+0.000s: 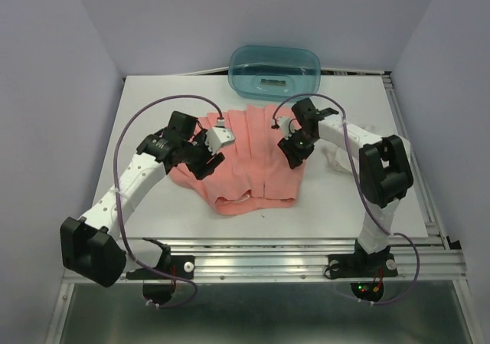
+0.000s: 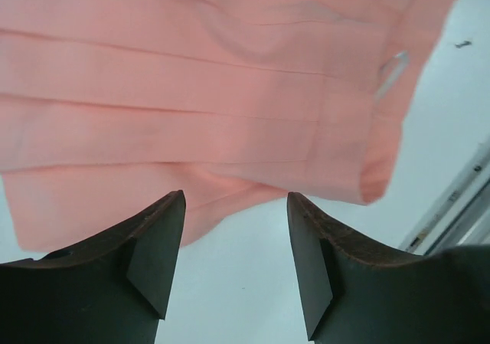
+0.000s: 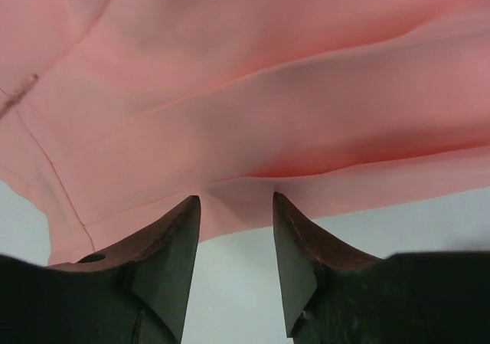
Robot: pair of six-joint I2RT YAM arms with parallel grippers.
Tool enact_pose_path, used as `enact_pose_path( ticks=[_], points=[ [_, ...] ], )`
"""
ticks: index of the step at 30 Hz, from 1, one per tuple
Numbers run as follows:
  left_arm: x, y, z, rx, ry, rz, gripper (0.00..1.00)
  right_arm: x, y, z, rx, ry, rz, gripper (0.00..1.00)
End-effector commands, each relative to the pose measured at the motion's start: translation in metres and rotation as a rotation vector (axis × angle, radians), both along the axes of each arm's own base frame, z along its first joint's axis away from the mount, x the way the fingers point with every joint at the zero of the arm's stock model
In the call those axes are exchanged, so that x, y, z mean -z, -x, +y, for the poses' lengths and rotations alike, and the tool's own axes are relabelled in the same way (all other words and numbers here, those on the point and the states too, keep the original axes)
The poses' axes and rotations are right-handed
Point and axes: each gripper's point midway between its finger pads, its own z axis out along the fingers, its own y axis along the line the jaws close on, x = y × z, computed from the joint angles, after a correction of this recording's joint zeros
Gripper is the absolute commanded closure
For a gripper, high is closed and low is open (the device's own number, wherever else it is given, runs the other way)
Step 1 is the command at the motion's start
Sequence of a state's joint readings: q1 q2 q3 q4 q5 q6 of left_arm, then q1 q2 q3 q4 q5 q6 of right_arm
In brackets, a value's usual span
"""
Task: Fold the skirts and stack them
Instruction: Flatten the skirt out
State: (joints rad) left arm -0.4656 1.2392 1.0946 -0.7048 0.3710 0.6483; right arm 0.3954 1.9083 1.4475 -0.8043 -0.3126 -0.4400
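Observation:
The salmon-pink skirt (image 1: 249,160) lies spread on the white table, waistband toward the near edge. My left gripper (image 1: 208,165) is open at the skirt's left edge; in the left wrist view the pink cloth (image 2: 191,91) lies just beyond the fingertips (image 2: 172,206), with bare table between the jaws. My right gripper (image 1: 294,154) is open at the skirt's right edge; the right wrist view shows the cloth's edge (image 3: 245,129) reaching just to the fingertips (image 3: 285,206). The white skirt (image 1: 334,155) shows as a crumpled bit behind the right arm, mostly hidden.
A teal translucent tub (image 1: 275,71) stands at the back of the table behind the skirt. Purple cables loop over both arms. A metal rail (image 1: 306,246) runs along the table's near edge, also visible in the left wrist view (image 2: 452,206).

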Motion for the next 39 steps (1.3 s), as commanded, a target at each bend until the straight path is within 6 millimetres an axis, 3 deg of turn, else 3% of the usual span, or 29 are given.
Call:
enact_pose_path(
  ticks=[1,2,3,6,9,12,15,16,18,19,21,22,23,24,25,27,28,30,31,33,37,38,39],
  points=[
    [0.031,-0.037,0.035,-0.216,-0.107,-0.023,0.33,0.032,0.035,-0.028,-0.063,0.149,0.087,0.52],
    [0.043,-0.041,0.045,-0.255,-0.144,-0.013,0.33,0.030,0.038,-0.032,-0.068,0.161,0.079,0.53],
    [0.069,-0.042,0.059,-0.295,-0.211,0.038,0.33,0.030,0.042,-0.036,-0.078,0.174,0.077,0.53],
    [0.103,-0.057,0.087,-0.433,-0.258,0.130,0.36,0.025,0.062,-0.041,-0.094,0.167,0.113,0.55],
    [0.119,-0.072,0.104,-0.525,-0.255,0.196,0.39,0.026,0.089,-0.033,-0.158,0.156,0.155,0.56],
    [0.135,-0.096,0.110,-0.557,-0.271,0.224,0.43,0.027,0.121,-0.013,-0.246,0.127,0.188,0.57],
    [0.147,-0.132,0.107,-0.566,-0.287,0.226,0.43,0.024,0.153,0.018,-0.354,0.071,0.242,0.60],
    [0.150,-0.157,0.107,-0.576,-0.305,0.211,0.43,0.017,0.163,0.033,-0.382,0.018,0.272,0.61],
    [0.147,-0.188,0.109,-0.596,-0.323,0.179,0.43,0.002,0.173,0.056,-0.376,-0.056,0.308,0.60],
    [0.134,-0.218,0.110,-0.615,-0.302,0.141,0.43,-0.017,0.166,0.076,-0.372,-0.139,0.296,0.60],
    [0.108,-0.239,0.111,-0.613,-0.247,0.102,0.41,-0.036,0.145,0.084,-0.315,-0.169,0.241,0.59],
    [0.080,-0.243,0.103,-0.589,-0.174,0.079,0.40,-0.044,0.121,0.080,-0.228,-0.169,0.184,0.57],
    [0.066,-0.242,0.106,-0.562,-0.152,0.059,0.39,-0.063,0.108,0.078,-0.202,-0.201,0.106,0.56],
    [0.041,-0.227,0.099,-0.521,-0.092,0.034,0.38,-0.071,0.097,0.072,-0.177,-0.195,0.044,0.52],
    [0.028,-0.216,0.097,-0.488,-0.059,0.019,0.37,-0.077,0.089,0.072,-0.182,-0.199,-0.020,0.48],
    [0.010,-0.191,0.094,-0.371,-0.013,-0.017,0.34,-0.074,0.093,0.063,-0.189,-0.183,-0.051,0.46],
    [0.001,-0.167,0.097,-0.333,-0.009,-0.050,0.33,-0.072,0.089,0.063,-0.196,-0.188,-0.089,0.45],
    [-0.005,-0.149,0.111,-0.258,-0.041,-0.124,0.29,-0.058,0.095,0.061,-0.227,-0.169,-0.111,0.42],
    [-0.004,-0.130,0.113,-0.229,-0.043,-0.126,0.27,-0.057,0.089,0.059,-0.254,-0.128,-0.174,0.38],
    [-0.001,-0.115,0.129,-0.213,-0.052,-0.109,0.26,-0.060,0.076,0.075,-0.306,-0.116,-0.318,0.34],
    [-0.004,-0.109,0.151,-0.257,0.056,-0.013,0.26,-0.068,0.076,0.112,-0.434,-0.126,-0.441,0.28],
    [-0.006,-0.110,0.156,-0.269,0.080,0.001,0.22,-0.064,0.078,0.118,-0.473,-0.113,-0.458,0.27],
    [-0.006,-0.110,0.161,-0.274,0.100,0.014,0.12,-0.060,0.082,0.124,-0.518,-0.098,-0.478,0.25]
  ],
)
